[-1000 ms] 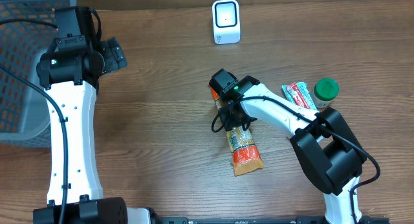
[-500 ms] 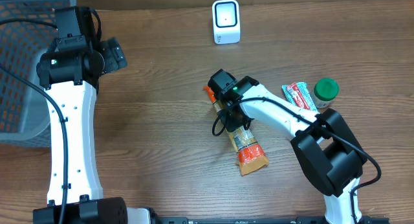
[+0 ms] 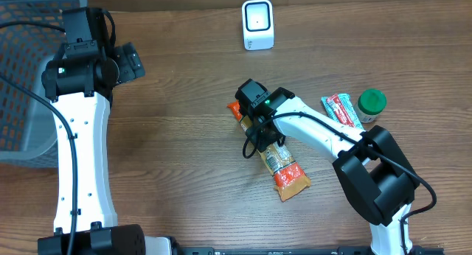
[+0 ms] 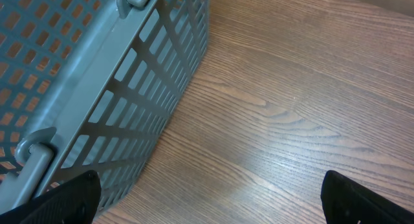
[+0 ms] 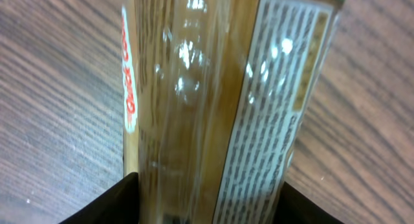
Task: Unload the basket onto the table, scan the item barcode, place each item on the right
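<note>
- My right claw (image 5: 206, 201) is down over the snack packet (image 3: 279, 161), one dark finger (image 5: 107, 208) on each side of the wrapper.
- The fingers sit right at the wrapper's edges, but I cannot tell whether they are pinching it or only straddling it.
- In my right wrist view the packet runs straight up between them, with its glossy clear window and printed label panel facing the camera.
- The packet lies flat on the wooden table (image 3: 177, 137), on my side of the white scanner (image 3: 257, 24) and well apart from it. It lies at a slant, and its orange far end points to the left of the scanner.
- A red-and-white pack (image 3: 341, 107) and a green-capped bottle (image 3: 372, 104) lie touching each other to the right of the scanner and nearer to me.
- My left claw (image 4: 213, 197) is far to the left of the scanner with its fingers spread wide. It holds nothing and hangs over bare wood.
- The grey mesh basket (image 4: 97, 75) stands just beside that claw, further left of the scanner again.
</note>
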You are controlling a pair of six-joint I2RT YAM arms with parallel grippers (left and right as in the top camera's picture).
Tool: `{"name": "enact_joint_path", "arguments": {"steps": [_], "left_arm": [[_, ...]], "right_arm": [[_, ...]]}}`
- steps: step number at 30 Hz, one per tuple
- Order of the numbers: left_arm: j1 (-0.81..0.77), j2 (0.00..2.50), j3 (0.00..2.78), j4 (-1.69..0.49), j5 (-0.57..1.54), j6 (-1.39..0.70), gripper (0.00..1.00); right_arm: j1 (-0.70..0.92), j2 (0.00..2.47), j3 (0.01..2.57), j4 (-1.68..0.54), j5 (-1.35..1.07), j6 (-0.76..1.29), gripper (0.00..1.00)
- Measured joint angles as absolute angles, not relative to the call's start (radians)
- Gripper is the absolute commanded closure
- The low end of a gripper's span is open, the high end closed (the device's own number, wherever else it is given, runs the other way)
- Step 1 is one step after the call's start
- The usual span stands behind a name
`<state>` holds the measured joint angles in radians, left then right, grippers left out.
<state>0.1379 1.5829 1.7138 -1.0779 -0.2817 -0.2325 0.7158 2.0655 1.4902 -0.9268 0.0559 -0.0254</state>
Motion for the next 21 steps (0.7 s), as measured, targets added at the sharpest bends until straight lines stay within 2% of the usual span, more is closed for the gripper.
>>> {"name": "enact_joint_path", "arguments": {"steps": [1, 4, 7, 13, 14, 15, 16, 19, 20, 21], "left_arm": [[0.138, 1.583, 1.714, -1.078, -0.282, -0.233, 0.0], [0.138, 1.583, 1.714, -1.078, -0.282, -0.233, 0.0], [0.138, 1.583, 1.714, -1.078, -0.282, -0.233, 0.0], [0.138, 1.583, 1.714, -1.078, -0.282, -0.233, 0.0], [0.138, 1.583, 1.714, -1.078, -0.282, -0.233, 0.0], [0.138, 1.583, 1.714, -1.078, -0.282, -0.233, 0.0], [0.138, 1.583, 1.714, -1.078, -0.282, -0.233, 0.0], [0.138, 1.583, 1.714, -1.078, -0.282, -0.233, 0.0], [0.138, 1.583, 1.714, -1.078, -0.282, -0.233, 0.0], [0.138, 1.583, 1.714, -1.078, -0.282, -0.233, 0.0]], "right_arm": [[0.716, 2.065, 1.49, -0.92, 0.06, -0.027, 0.41], [0.716, 2.065, 1.49, -0.909, 0.07, -0.026, 0.56], [0.718, 2.065, 1.49, -0.913, 0.078, -0.026, 0.67], [0.72, 2.058, 1.491, -0.92, 0.079, -0.027, 0.71], [0.721, 2.058, 1.491, -0.92, 0.076, -0.026, 0.77], [0.72, 2.058, 1.491, -0.92, 0.075, -0.026, 0.91], [0.721, 2.057, 1.491, -0.921, 0.075, -0.023, 0.96], [0.721, 2.039, 1.495, -0.931, 0.066, -0.028, 0.95], [0.72, 2.039, 1.495, -0.93, 0.067, -0.027, 0.91], [0.721, 2.039, 1.495, -0.93, 0.066, -0.027, 0.77]]}}
